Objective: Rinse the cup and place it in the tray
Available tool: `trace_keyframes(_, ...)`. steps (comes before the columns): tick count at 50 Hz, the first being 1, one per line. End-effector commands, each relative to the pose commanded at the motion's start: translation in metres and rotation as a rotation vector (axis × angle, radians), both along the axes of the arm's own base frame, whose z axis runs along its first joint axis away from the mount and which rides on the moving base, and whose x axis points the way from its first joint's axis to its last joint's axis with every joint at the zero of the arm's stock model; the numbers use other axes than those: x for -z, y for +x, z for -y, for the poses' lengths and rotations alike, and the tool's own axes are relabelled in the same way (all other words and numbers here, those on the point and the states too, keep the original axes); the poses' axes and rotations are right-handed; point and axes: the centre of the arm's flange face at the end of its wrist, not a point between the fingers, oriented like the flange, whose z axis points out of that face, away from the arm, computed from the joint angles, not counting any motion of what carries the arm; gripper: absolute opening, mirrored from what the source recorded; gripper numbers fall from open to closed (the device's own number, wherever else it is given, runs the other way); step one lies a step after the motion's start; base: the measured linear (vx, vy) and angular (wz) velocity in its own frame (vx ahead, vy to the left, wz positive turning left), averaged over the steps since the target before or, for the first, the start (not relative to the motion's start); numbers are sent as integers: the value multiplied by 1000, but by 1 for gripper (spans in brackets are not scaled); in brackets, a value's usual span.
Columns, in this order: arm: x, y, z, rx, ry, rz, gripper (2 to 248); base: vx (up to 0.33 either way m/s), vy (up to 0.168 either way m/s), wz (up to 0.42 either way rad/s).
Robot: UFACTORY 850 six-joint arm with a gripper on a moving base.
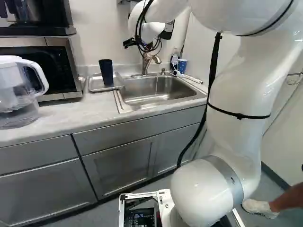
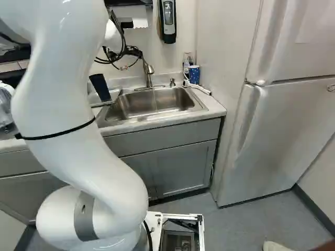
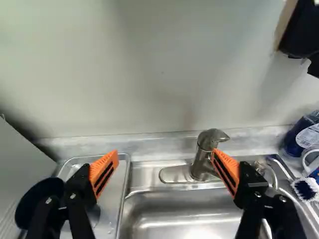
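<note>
The cup [image 1: 106, 72] stands in the tray [image 1: 94, 87], mouth up, closed end down, its long axis running upright; it tapers toward the foot. With the clock laid flat on the sink [image 1: 156, 97] and twelve o'clock pointing at the wall, the tray lies at nine to ten o'clock, just beside the basin. In the wrist view the cup's round mouth opens up toward the camera, partly behind the finger on the tray side.

The hand [image 1: 142, 46] is released: its fingers stand wide apart, the orange pads [image 3: 105, 172] facing each other across a broad gap. Ahead, between the pads, shows the faucet [image 3: 202, 157], close to the pad farther from the tray; whether they touch cannot be told.

The bottle [image 3: 304, 134], at one to two o'clock from the sink, bears a white label [image 3: 310, 136] whose print is too small to make out. Next to it stands the blue cup [image 2: 194, 74], covered in pale specks, and near both lies a brush [image 3: 304, 189]. A dispenser [image 2: 168, 20] with a pale panel hangs on the wall at about one o'clock.

At nine o'clock, past the tray, is the microwave [image 1: 59, 66]; the pitcher [image 1: 19, 92] sits on the surface [image 1: 75, 113] at eight. The fridge [image 2: 282, 125] stands at three.
</note>
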Motion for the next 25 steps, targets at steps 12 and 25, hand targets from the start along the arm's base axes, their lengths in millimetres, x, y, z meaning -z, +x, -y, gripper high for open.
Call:
trace_keyframes(12,-1,-24,6,0,-1,-6,247,0,0,0)
trace_keyframes(25,0,-52,11,-6,-6,-33,247,0,0,0)
